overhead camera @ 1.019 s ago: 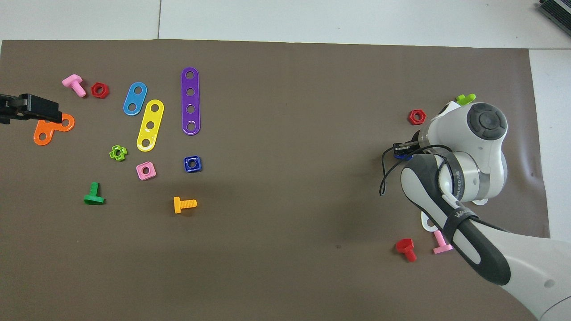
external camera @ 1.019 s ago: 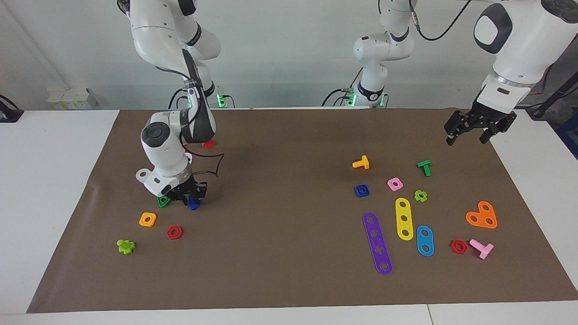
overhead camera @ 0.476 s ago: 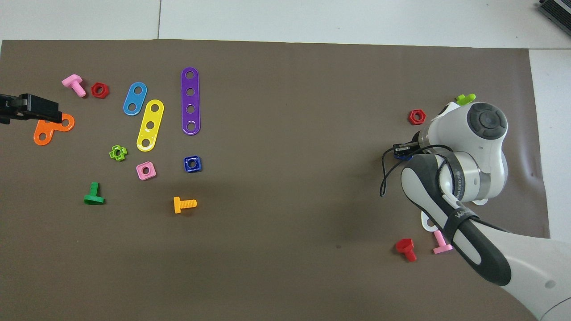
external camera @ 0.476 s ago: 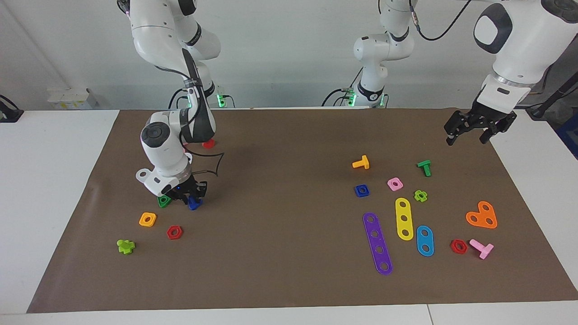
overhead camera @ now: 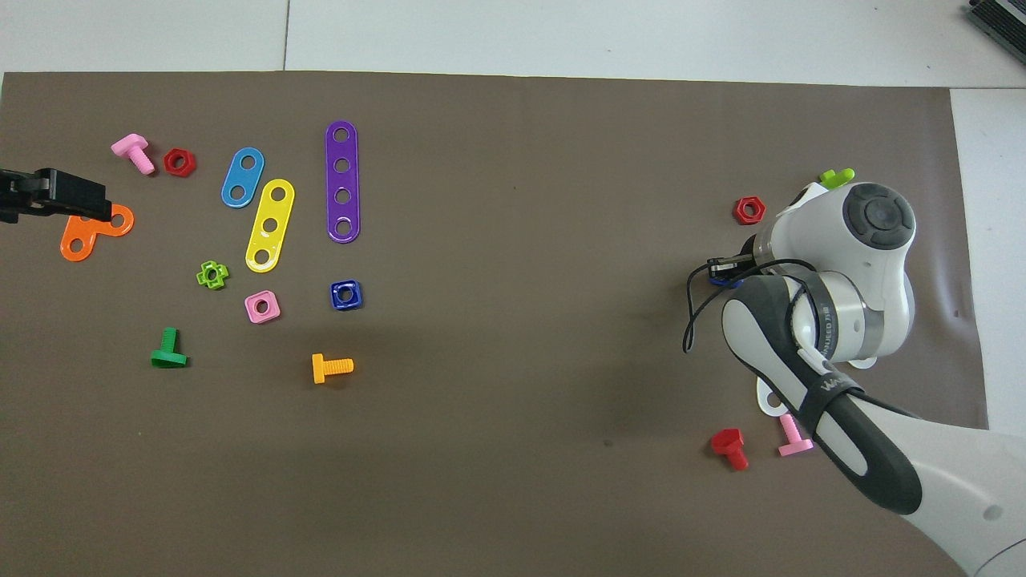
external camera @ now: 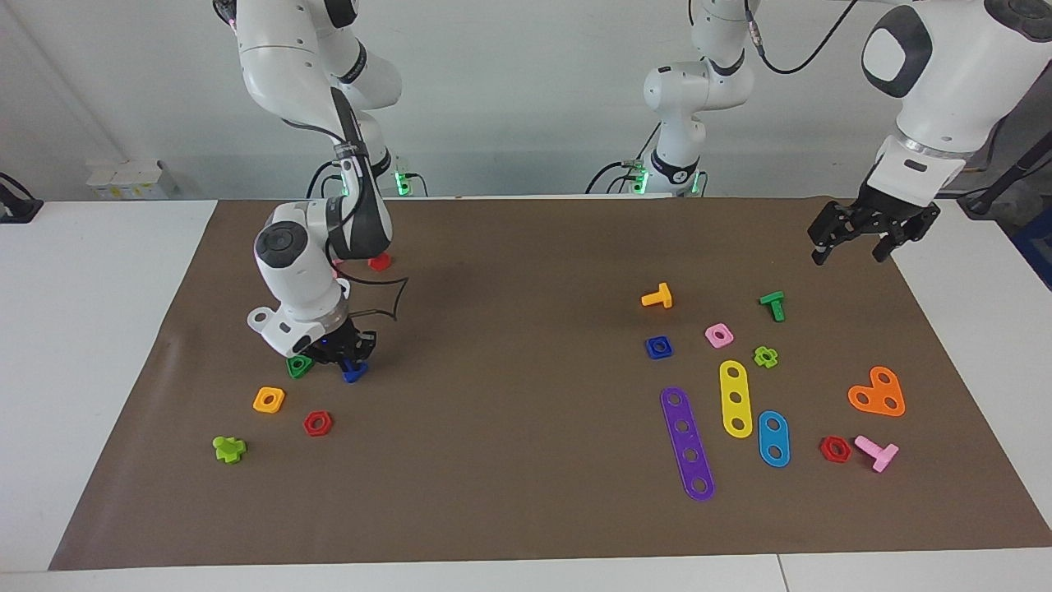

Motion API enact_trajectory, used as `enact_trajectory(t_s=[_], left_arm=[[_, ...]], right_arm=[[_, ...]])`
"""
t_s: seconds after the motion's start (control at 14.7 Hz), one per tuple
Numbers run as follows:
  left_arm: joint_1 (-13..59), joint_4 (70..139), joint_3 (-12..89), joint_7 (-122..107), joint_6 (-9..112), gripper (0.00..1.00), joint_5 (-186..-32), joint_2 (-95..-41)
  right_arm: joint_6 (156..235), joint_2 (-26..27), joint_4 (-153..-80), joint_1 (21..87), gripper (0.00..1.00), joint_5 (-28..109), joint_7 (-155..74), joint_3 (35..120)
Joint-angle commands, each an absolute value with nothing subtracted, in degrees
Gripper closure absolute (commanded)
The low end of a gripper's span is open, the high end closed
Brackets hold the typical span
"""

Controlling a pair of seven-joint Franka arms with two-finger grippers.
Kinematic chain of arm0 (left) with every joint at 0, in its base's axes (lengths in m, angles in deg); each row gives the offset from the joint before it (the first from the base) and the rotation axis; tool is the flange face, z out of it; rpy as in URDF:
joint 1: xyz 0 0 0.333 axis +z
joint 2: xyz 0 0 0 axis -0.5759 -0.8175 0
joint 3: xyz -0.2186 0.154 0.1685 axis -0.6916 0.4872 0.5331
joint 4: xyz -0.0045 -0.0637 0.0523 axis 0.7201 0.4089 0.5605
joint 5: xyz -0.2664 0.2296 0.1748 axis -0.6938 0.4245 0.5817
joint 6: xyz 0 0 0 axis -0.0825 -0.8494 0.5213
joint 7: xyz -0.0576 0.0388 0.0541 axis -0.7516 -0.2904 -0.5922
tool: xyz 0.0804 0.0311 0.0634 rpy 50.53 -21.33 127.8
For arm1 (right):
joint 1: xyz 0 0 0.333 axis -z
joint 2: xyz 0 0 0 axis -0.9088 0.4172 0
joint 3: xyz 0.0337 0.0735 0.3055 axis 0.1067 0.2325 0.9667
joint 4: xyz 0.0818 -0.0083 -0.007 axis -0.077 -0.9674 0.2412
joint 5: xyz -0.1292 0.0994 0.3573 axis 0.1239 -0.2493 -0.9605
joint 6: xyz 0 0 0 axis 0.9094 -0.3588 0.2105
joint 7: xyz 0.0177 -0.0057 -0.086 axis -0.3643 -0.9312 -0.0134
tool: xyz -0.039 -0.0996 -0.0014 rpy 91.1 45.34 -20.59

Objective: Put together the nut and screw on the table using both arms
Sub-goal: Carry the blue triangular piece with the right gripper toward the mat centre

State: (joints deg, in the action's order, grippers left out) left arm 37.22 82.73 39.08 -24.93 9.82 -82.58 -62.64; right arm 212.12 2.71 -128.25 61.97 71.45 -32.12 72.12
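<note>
The right arm [overhead camera: 834,320] is covering most of the screw [overhead camera: 724,280] in the overhead view. The picture's edge is cropping the left gripper [overhead camera: 56,196].

R gripper [external camera: 345,359] sits low on the brown mat [external camera: 526,247] at approx 8 o'clock, fingers closed on the blue screw [external camera: 354,372], w/ a green triangular nut [external camera: 299,366] just beside it. L gripper [external camera: 851,247] hangs open at 2 o'clock over the mat's edge. Blue nut [external camera: 658,347] lies at 3 o'clock, near a pink nut [external camera: 719,335].
</note>
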Motion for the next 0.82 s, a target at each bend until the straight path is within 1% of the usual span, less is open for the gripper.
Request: enact_trajectory(t_s=[0.0, 0.2, 0.34, 0.41, 0.61, 0.75], left_arm=[[38.2, 84.6, 38.8, -25.5, 10.0, 0.0, -81.8, -61.0], [38.2, 84.6, 38.8, -25.4, 10.0, 0.0, -81.8, -61.0], [38.2, 84.6, 38.8, -25.4, 10.6, 0.0, -81.8, -61.0], [38.2, 84.6, 38.8, -25.4, 10.6, 0.0, -81.8, -61.0], [38.0, 84.7, 38.8, -25.4, 10.0, 0.0, -81.8, -60.9], [38.2, 84.7, 38.8, -25.5, 10.3, 0.0, -81.8, -60.9]], right_arm=[[206.5, 0.3, -124.4, 62.5, 1.0, 69.6, -32.1, 72.4], [201.1, -0.9, -118.1, 62.4, 1.0, 69.7, -25.3, 74.0], [196.8, 0.0, -112.4, 62.0, 1.0, 70.6, -19.1, 76.1], [196.0, 0.8, -110.6, 61.8, 1.0, 70.9, -15.6, 78.0], [197.6, 2.0, -109.7, 61.7, 1.0, 73.7, -3.0, 85.3], [199.5, 4.3, -109.7, 61.6, 1.0, 78.7, 6.6, 91.3]])
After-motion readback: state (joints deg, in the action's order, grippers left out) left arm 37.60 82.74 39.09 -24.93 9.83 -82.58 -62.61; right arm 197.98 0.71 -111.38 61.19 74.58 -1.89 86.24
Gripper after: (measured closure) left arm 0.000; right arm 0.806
